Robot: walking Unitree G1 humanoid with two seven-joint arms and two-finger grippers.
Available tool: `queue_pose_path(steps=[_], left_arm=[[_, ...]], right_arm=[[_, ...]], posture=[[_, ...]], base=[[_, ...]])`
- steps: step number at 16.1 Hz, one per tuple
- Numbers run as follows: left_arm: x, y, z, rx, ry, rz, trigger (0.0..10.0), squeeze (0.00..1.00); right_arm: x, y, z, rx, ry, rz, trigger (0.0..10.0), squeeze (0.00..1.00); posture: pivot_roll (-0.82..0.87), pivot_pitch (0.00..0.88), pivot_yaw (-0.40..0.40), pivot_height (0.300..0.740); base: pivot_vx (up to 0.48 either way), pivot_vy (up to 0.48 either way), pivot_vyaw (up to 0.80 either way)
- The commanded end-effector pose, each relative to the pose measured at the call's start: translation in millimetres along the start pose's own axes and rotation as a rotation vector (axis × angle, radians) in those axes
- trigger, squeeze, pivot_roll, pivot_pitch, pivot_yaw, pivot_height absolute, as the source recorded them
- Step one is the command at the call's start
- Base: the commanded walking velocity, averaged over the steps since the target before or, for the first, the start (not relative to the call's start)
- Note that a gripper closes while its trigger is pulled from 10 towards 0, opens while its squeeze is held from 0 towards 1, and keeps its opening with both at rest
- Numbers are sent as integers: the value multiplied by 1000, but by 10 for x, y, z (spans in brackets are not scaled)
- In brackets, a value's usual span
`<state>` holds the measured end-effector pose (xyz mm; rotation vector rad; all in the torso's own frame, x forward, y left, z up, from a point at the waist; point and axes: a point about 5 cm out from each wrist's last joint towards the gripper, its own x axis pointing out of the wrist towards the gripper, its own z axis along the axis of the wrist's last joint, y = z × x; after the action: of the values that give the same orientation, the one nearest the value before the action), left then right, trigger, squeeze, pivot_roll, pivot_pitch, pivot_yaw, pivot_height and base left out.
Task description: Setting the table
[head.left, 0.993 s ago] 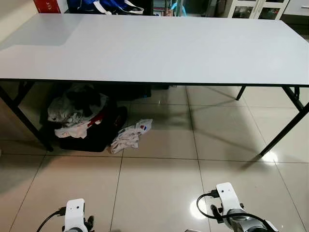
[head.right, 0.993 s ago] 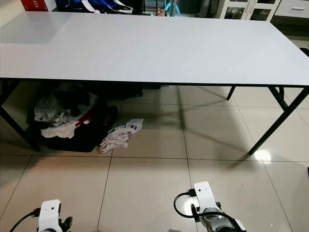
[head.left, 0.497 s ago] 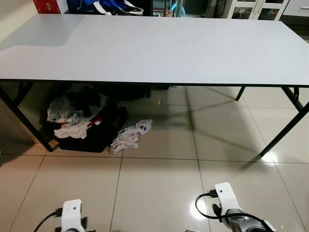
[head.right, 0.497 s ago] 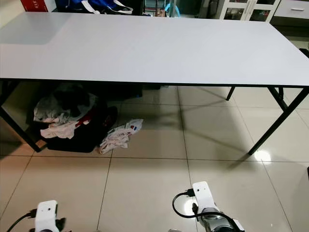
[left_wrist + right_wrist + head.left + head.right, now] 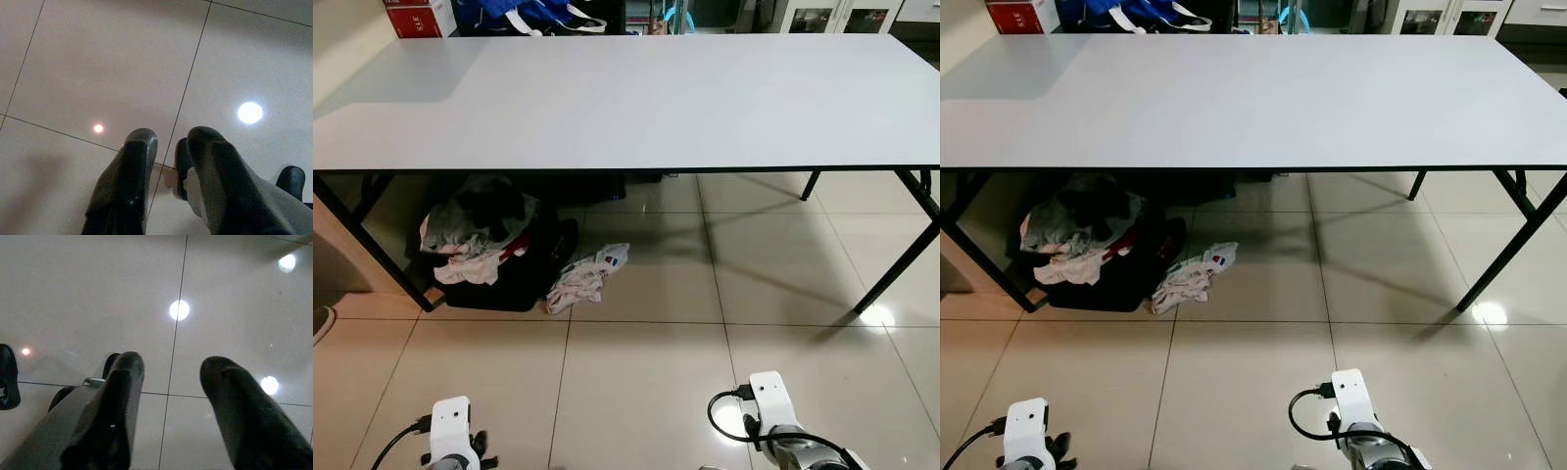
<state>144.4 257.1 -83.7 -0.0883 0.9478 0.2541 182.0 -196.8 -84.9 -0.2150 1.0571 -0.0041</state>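
Both grippers hang over the shiny floor (image 5: 98, 284) holding nothing: left gripper (image 5: 168, 142) slightly apart, right gripper (image 5: 168, 377) wide apart.

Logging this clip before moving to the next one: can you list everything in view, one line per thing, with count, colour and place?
Table: one, white top on black legs, straight ahead, nothing on it.
Bag: one, black, on the floor under the table's left part, heaped with clothes in white, grey and pink.
Crumpled cloth: one, white with small red and blue marks, on the floor right of the bag.
Box: one, red, behind the table's far left corner.
Floor: glossy beige tiles.
Left gripper: black fingers slightly apart, pointing down at the floor.
Right gripper: black fingers open, pointing down at the floor.
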Motion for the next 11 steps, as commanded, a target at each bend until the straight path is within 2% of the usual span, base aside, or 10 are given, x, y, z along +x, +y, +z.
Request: queue_pose_path(steps=[1, 9, 11], left_arm=[[14, 22, 80, -15, -16, 8, 10000, 1000], [17, -19, 53, 1, -6, 7, 10000, 1000], [17, 13, 56, 40, 7, 40, 10000, 1000]], right_arm=[[-2, -30, -32, 33, 13, -8, 10000, 1000], [-8, -117, -47, 45, 8, -18, 10000, 1000], [-11, -129, -76, 36, 19, -31, 10000, 1000]], posture=[[-70, 26, 55, 740], [-92, 41, 49, 740], [-94, 42, 45, 740]], base=[[0, 0, 0], [0, 0, 0], [0, 0, 0]])
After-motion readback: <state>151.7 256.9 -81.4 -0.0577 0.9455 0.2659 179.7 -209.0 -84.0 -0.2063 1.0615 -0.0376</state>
